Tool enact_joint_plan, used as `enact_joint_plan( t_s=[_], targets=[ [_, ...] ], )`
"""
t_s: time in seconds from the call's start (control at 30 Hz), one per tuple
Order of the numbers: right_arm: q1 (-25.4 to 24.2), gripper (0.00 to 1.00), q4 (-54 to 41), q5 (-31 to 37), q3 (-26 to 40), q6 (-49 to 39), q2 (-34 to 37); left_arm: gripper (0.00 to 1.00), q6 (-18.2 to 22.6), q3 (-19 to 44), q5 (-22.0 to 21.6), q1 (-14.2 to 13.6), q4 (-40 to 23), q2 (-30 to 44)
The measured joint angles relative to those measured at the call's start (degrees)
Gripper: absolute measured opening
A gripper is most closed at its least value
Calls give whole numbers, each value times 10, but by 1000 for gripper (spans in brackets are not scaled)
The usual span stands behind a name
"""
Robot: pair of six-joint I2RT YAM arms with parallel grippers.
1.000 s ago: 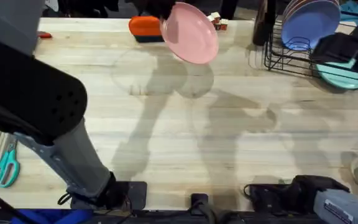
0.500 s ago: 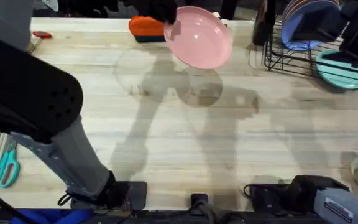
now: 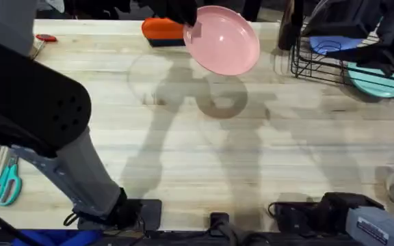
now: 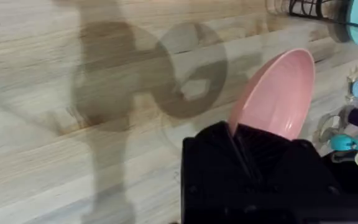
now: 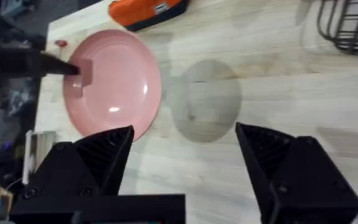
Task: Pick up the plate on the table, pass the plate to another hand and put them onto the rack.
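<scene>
From overhead, the left pincer (image 3: pixel 191 27) gripped the pink plate (image 3: pixel 223 39) by its rim, above the tabletop (image 3: pixel 204 150). The left wrist view had the plate (image 4: pixel 277 96) clamped between its fingers. In the right wrist view, the right pincer (image 5: pixel 185 152) gaped wide, empty, plate (image 5: pixel 114 84) just ahead.

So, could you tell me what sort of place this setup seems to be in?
Probably a lab bench staged as a kitchen: a light-wood table, a black wire rack holding plates, and scissors lying at the edge.

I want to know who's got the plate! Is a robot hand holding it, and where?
Yes, the left gripper holds the pink plate by its rim, up above the table. The right gripper is open.
</scene>
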Motion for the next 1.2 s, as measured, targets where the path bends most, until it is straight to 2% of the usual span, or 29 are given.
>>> enact_joint_plan(
  t_s=[0.57, 0.93, 1.2],
  targets=[
    [0, 994, -1, -28, 0, 4, 0, 41, 4, 0, 11, 0, 0, 0],
    [1, 994, 5, -30, 0, 60, 0, 41, 21, 0, 18, 0, 0, 0],
    [38, 994, 33, -32, 0, 69, 23, 41, 23, 0, 18, 0, 0, 0]
  ],
)
